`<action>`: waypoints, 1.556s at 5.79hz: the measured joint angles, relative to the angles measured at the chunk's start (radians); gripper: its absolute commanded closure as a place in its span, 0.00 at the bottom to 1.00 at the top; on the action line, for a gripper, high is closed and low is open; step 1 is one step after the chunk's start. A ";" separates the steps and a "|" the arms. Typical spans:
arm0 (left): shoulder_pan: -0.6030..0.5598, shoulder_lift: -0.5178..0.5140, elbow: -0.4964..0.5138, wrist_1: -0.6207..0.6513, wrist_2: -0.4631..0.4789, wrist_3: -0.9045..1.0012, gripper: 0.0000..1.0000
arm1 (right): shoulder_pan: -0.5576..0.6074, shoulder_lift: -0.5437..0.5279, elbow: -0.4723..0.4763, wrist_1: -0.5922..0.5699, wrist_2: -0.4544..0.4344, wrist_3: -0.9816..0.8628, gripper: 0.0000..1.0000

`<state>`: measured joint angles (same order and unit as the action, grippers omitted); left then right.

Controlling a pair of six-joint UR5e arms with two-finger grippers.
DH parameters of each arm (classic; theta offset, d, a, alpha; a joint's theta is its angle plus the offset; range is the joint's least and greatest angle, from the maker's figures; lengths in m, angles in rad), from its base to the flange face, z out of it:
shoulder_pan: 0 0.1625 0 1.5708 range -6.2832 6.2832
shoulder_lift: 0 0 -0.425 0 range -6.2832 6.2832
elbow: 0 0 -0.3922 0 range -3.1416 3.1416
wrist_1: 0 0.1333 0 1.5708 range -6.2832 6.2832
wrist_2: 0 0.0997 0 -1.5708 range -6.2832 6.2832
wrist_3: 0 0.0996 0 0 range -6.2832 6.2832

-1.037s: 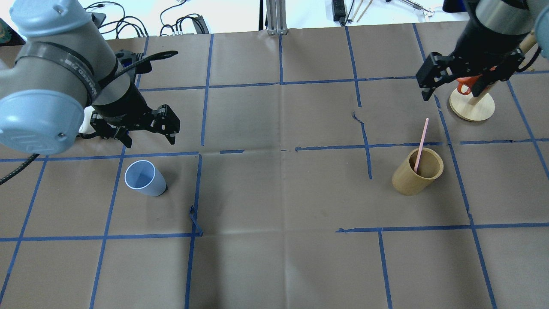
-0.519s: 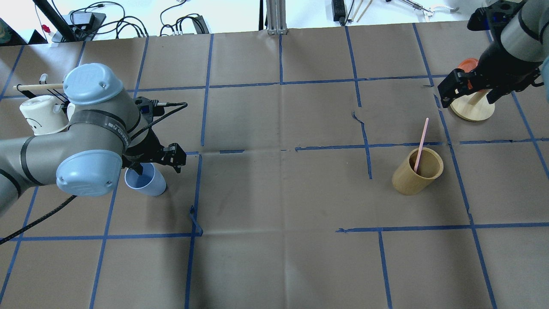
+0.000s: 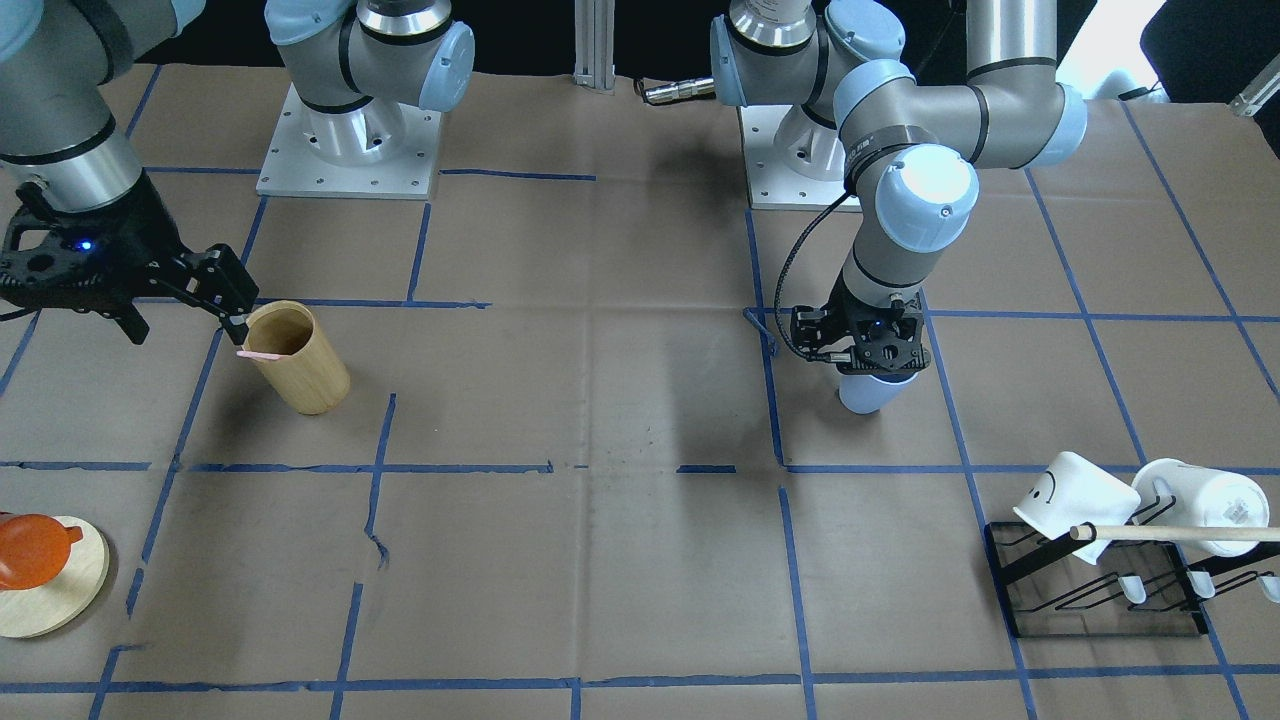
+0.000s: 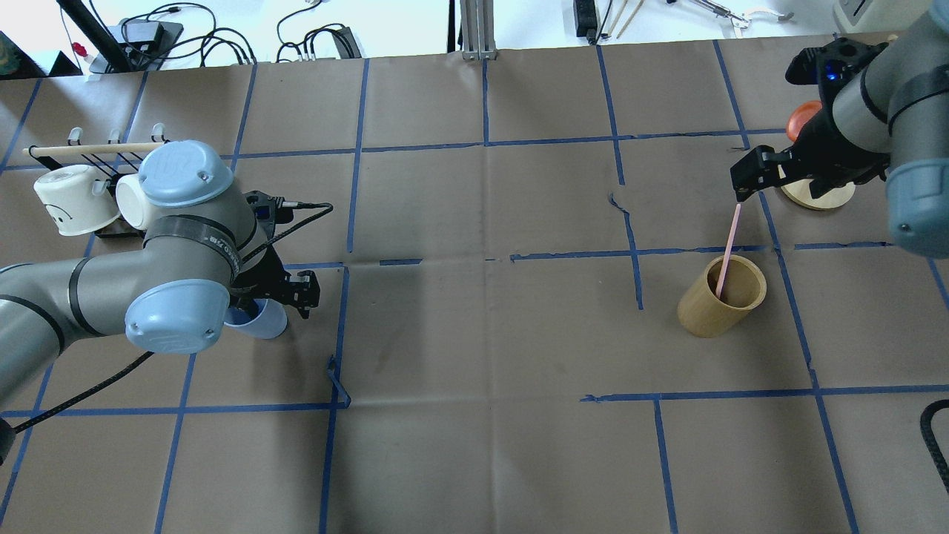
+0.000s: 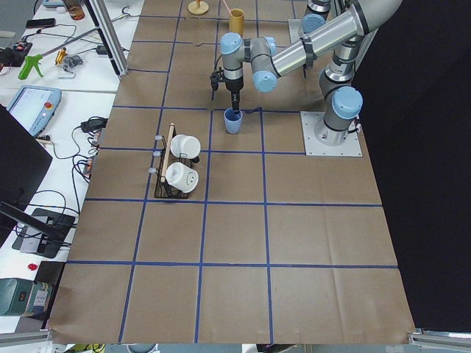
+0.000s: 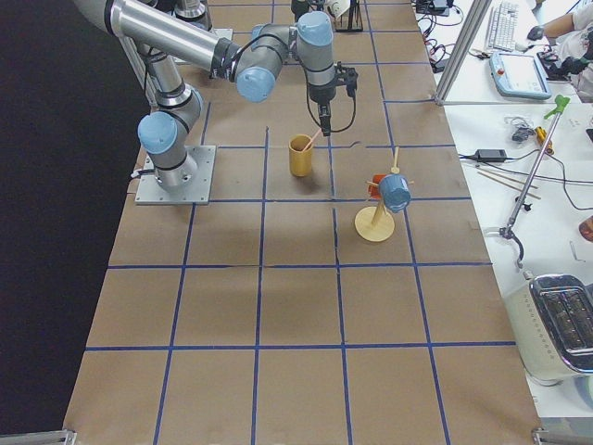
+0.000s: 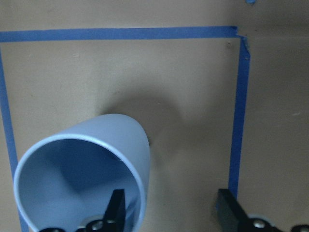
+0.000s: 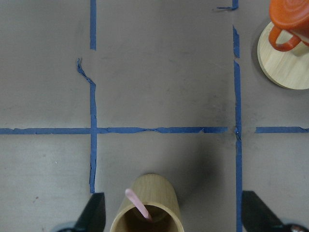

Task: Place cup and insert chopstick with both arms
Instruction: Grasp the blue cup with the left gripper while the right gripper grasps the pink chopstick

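On your left, the left hand (image 7: 171,212) is down at the blue cup (image 7: 120,140). It is spread, with one finger inside the mouth and the other outside, so the wall sits between them unpinched. The cup stands on the worktop (image 4: 474,334) in a taped square near the left end. This looks like the grasp step: you need to close on the rim squarely, then lift without tipping it.

On the right, the right hand (image 3: 185,310) hangs spread and empty over the bamboo holder (image 4: 712,311). The pink chopstick (image 4: 728,248) leans inside, its top end just under one fingertip. Your next move there is probably to bring the fingers either side of that thin stick and pinch it. It is slim and slanted, so alignment matters.

The worktop is brown paper gridded with blue tape (image 4: 485,144), which is torn in places. A rack (image 4: 111,226) with white mugs (image 4: 74,200) sits far left, and a wooden stand (image 4: 815,199) with an orange mug (image 8: 292,17) sits far right. Cables (image 4: 304,37) trail beyond the far edge.
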<state>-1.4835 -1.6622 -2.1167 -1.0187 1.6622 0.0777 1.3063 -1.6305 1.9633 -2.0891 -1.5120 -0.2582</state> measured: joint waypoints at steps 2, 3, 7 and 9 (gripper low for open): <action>0.000 -0.007 0.007 0.016 0.001 -0.001 1.00 | 0.042 -0.012 0.090 -0.116 -0.003 0.036 0.00; -0.005 -0.011 0.033 0.011 0.003 -0.009 1.00 | 0.048 -0.009 0.102 -0.145 -0.005 0.037 0.16; -0.212 -0.113 0.288 -0.096 -0.008 -0.403 1.00 | 0.050 -0.004 0.109 -0.177 -0.005 0.037 0.89; -0.417 -0.277 0.507 -0.104 -0.009 -0.781 0.99 | 0.050 -0.006 0.108 -0.176 -0.008 0.037 0.91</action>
<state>-1.9002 -1.9389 -1.6102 -1.1223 1.6530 -0.7036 1.3561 -1.6367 2.0709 -2.2652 -1.5199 -0.2209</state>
